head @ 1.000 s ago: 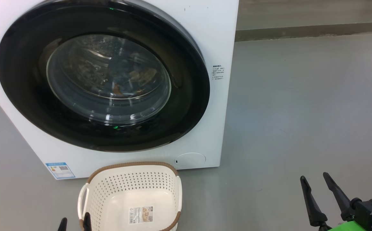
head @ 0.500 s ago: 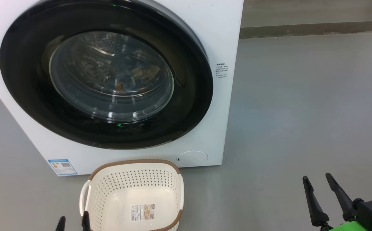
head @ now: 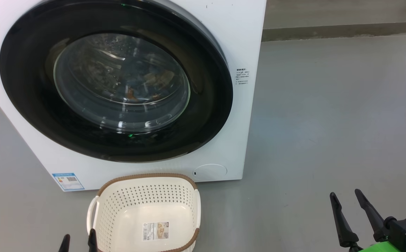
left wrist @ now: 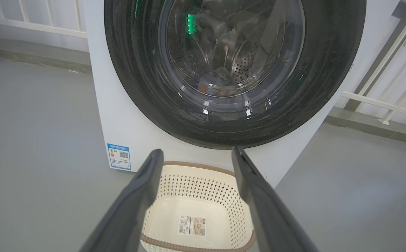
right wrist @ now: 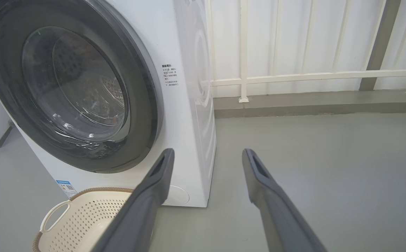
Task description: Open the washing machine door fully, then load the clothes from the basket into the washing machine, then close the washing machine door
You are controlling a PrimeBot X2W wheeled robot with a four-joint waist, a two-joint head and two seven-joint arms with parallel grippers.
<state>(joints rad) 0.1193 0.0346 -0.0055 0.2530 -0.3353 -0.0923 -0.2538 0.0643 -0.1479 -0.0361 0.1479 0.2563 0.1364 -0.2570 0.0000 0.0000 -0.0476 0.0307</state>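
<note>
A smooth grey floor (head: 329, 122) spreads from 1 to 5 o'clock in the head view. A raised grey kerb (head: 343, 33) borders it at 1 o'clock. In the right wrist view a white railing (right wrist: 315, 75) stands on the kerb at 1 o'clock, with a grey post (right wrist: 378, 45) rising at 2 o'clock

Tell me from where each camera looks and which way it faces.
Head view: high on the robot, looking forward and down at the washer, its shut door and the basket; left jaws low left, right jaws low right.
Left wrist view: on the left arm, facing the door squarely over the basket; left jaws rise from below.
Right wrist view: on the right arm, facing the washer slantwise, a railing behind; right jaws rise from below.
Shared: both wrist views show door and basket.
</note>
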